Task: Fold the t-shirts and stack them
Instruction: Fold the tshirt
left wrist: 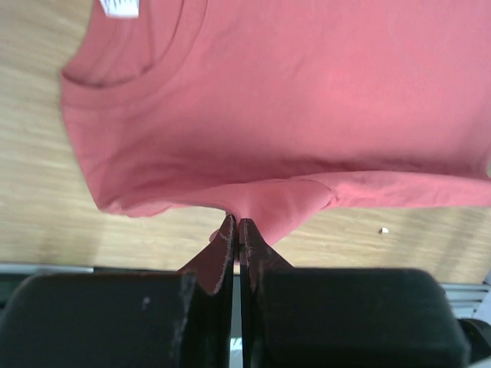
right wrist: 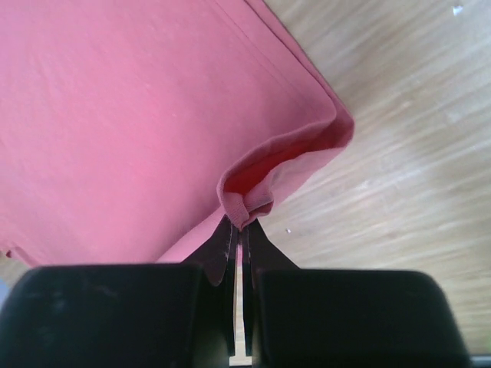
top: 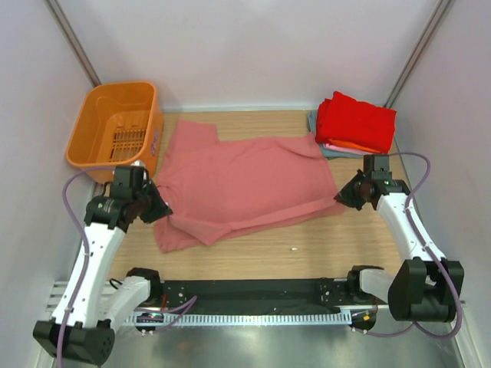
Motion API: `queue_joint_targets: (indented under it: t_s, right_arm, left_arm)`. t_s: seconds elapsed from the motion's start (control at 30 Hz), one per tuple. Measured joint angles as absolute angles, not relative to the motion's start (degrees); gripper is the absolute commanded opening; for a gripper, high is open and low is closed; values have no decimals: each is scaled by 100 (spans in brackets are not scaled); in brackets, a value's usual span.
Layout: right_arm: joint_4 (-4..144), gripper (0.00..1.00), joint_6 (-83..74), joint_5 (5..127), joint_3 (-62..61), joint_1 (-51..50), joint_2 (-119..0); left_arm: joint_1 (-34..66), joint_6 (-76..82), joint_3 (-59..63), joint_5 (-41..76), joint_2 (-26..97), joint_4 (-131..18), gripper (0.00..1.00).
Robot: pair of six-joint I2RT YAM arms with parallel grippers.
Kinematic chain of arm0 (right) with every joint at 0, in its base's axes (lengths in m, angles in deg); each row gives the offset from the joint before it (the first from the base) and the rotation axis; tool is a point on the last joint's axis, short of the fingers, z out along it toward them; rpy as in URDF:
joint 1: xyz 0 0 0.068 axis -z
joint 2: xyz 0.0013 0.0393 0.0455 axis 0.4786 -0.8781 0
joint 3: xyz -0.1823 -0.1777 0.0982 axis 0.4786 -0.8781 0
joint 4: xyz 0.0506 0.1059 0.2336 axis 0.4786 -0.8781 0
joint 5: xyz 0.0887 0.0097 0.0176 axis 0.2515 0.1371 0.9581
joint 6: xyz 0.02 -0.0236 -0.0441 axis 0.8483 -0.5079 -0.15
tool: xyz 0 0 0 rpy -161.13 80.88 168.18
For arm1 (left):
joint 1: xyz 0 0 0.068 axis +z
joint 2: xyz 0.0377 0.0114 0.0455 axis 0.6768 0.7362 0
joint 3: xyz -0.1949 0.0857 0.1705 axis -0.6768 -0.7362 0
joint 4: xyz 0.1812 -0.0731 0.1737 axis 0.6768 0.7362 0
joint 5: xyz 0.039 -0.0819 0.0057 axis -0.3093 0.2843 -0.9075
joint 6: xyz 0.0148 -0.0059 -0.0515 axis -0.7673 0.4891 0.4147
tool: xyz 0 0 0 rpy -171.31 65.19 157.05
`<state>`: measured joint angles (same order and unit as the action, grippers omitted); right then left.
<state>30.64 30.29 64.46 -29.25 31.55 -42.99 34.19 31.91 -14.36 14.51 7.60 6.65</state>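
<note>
A salmon-pink t-shirt lies spread across the wooden table, its neck with a white label at the left. My left gripper is shut on the shirt's left edge, pinching a fold of cloth just below the collar. At the right, my right gripper is shut on the bunched hem corner. A stack of folded t-shirts, bright red on top, sits at the back right, with orange, pale pink and grey-blue layers under it.
An orange plastic basket stands at the back left, close to my left arm. White walls close in on three sides. A small white speck lies on the bare wood in front of the shirt.
</note>
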Motion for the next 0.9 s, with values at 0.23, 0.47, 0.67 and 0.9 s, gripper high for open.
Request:
queue_joint_targets:
  t_s: [0.23,0.47,0.67,0.9]
  right_arm:
    - [3544,1,3009,6483,-2592,3155,-5050]
    - [3789,1,2929,6523,-2304,3155,-5741]
    - [4017,1,2931,6540,-2179,3155,-6113]
    - [4176,1,2929,6588,-2048,3155,-6508]
  left_arm:
    - [3427,2813,-1017,1173,1796,269,0]
    - [3432,2555,-612,1020,2618,22,0]
    - [3484,2408,-400,850,3024,-122,0]
    - [3607,2268,-186,764,3472,-181,0]
